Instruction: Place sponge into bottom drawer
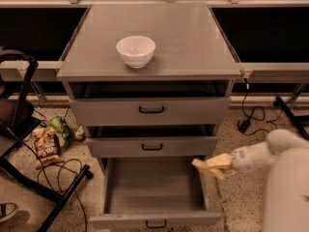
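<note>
The bottom drawer (120, 221) is pulled out at the foot of the grey cabinet, and its grey inside looks bare. My gripper (208, 166), pale yellow on a white arm, reaches in from the right. It hangs over the drawer's right rear corner, just below the middle drawer (152, 146). I see no separate dark green and yellow sponge; it is hidden or out of view. A white bowl (135, 50) sits on the cabinet top.
The top drawer (151, 109) and the middle drawer stand slightly ajar. Snack bags (47, 144) and cables lie on the floor at left beside a black stand (19, 105). A cable and plug (244, 125) lie at right. My white arm body (287, 192) fills the lower right.
</note>
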`<state>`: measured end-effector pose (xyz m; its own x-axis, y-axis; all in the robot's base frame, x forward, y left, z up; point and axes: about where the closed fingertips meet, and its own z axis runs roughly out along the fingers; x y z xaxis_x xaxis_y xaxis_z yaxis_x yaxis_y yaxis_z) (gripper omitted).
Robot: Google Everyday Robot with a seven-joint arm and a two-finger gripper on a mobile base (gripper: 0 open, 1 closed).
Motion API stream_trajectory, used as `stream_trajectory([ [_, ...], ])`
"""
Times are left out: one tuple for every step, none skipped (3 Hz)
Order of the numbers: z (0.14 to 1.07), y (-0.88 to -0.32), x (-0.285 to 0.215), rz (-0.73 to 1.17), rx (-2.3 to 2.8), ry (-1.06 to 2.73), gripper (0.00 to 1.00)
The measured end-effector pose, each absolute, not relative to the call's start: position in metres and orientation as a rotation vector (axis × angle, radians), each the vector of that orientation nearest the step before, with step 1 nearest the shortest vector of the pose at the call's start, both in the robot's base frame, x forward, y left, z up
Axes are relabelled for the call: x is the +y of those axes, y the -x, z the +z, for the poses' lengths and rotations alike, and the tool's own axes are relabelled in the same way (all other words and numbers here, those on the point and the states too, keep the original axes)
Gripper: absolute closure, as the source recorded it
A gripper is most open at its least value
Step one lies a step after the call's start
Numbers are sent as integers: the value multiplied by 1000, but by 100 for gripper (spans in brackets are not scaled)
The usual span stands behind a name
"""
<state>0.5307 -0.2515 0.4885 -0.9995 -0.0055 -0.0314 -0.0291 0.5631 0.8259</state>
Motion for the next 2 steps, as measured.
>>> stream_trajectory([
  [409, -549, -200, 1551, 2739, -24, 100],
  [340, -557, -183, 1462, 2710, -58, 100],
])
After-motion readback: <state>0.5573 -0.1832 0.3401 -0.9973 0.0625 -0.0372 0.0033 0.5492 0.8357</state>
